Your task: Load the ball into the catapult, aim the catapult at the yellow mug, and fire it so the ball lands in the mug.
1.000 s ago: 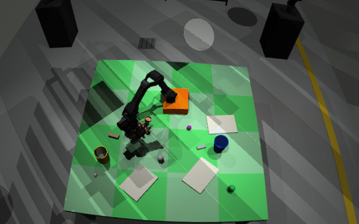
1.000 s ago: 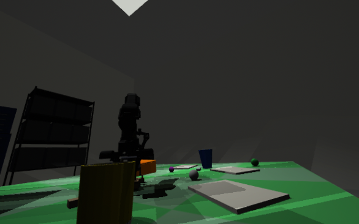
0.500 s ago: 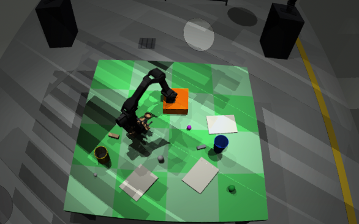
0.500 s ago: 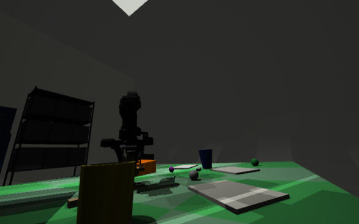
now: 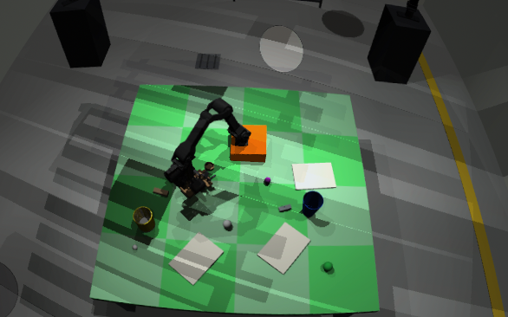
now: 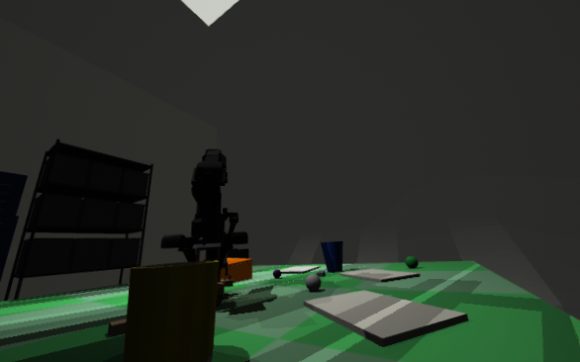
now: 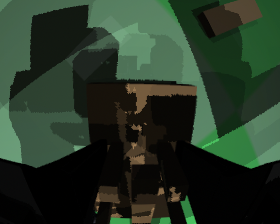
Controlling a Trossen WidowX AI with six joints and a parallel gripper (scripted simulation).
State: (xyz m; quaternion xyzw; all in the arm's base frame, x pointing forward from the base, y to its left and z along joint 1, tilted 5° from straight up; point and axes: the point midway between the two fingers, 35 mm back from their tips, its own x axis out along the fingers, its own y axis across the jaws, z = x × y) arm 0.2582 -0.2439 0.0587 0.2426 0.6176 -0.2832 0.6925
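Note:
The brown wooden catapult (image 5: 187, 190) (image 7: 166, 90) stands on the table under the arm, its round cup (image 5: 209, 166) showing up and right of the gripper in the top view. My gripper (image 5: 196, 184) (image 7: 141, 147) points down and is shut on the catapult's body, which shows between and beyond the fingers in the wrist view. The yellow mug (image 5: 146, 224) (image 6: 171, 307) stands upright, left of and below the catapult in the top view. A grey ball (image 5: 227, 224) (image 6: 313, 283), a purple ball (image 5: 267, 180) (image 6: 277, 273) and a green ball (image 5: 328, 266) (image 6: 411, 262) lie apart on the table.
A brown block (image 5: 160, 191) (image 7: 236, 16) lies between catapult and yellow mug. An orange box (image 5: 258, 140) (image 6: 241, 270) is under the arm's base. A blue mug (image 5: 312, 204) (image 6: 332, 257), a small grey block (image 5: 284, 208), a small pale ball (image 5: 134, 247) and several pale flat panels (image 5: 196, 258) are on the table.

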